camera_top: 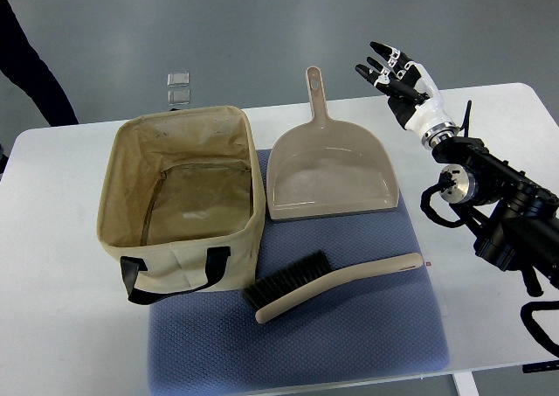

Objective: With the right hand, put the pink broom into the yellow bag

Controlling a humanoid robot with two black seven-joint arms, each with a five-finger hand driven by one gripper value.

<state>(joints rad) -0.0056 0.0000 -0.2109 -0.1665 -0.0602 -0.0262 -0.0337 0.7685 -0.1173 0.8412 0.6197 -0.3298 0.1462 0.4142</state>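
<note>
Far behind and to the right of the work, over the back edge of the table (pixel 61 326), the right hand (pixel 397 72) is raised with fingers spread and nothing in them. The left arm is not in view.

Task item: the brush (pixel 327 284) (tan-pink, dark bristles at one end, long curved handle) lies flat on the blue mat (pixel 349 343), well below and to the left of the hand, untouched. Its handle tip points toward the hand's side; the bristle end sits just beside the front corner of the bag (pixel 188 199). The bag stands open-mouthed and looks empty, left of the hand and farther off than the brush. A dustpan (pixel 330 173) lies between hand and brush.

Step, as judged: reach not yet begun; nothing grasped, nothing moved.

Next move calls for: bring the hand down and toward the near side, clearing the dustpan, close on the handle near its free end, lift, then carry left over the bag mouth. Risk: the long brush may catch the bag rim if kept level.
</note>
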